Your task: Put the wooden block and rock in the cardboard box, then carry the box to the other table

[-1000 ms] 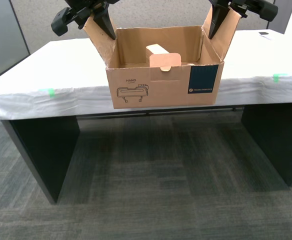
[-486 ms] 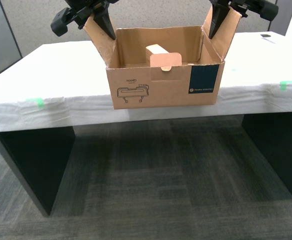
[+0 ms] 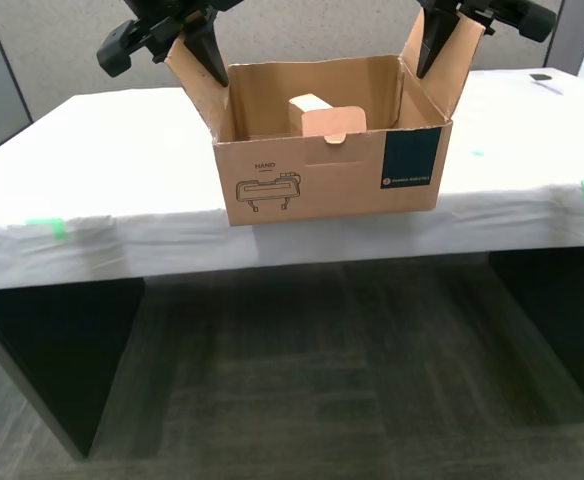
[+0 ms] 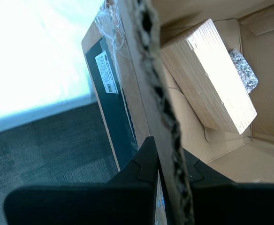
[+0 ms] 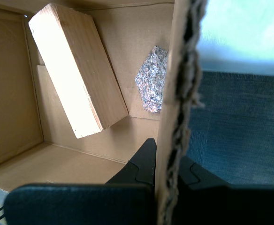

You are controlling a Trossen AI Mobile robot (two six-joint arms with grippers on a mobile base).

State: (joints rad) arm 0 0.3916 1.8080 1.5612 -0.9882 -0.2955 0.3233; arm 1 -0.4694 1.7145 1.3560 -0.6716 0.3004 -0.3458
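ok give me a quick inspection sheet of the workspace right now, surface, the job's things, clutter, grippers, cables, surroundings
Surface: table with a wrinkled whitish film cover and green tape marks along its front edge.
Job's things: cardboard box held at the table's front edge; whether it touches the table cannot be told. Wooden block leans tilted inside it, and the rock lies beside the block.
Clutter: a small dark item far back on the table at the exterior view's right, too small to identify.
Grippers: my first gripper is clamped on one side flap, my second gripper on the other.
Cables: thin black cable-like lines at the bottom-left corner of my first wrist view.
Surroundings: dark carpet, grey partition wall behind.
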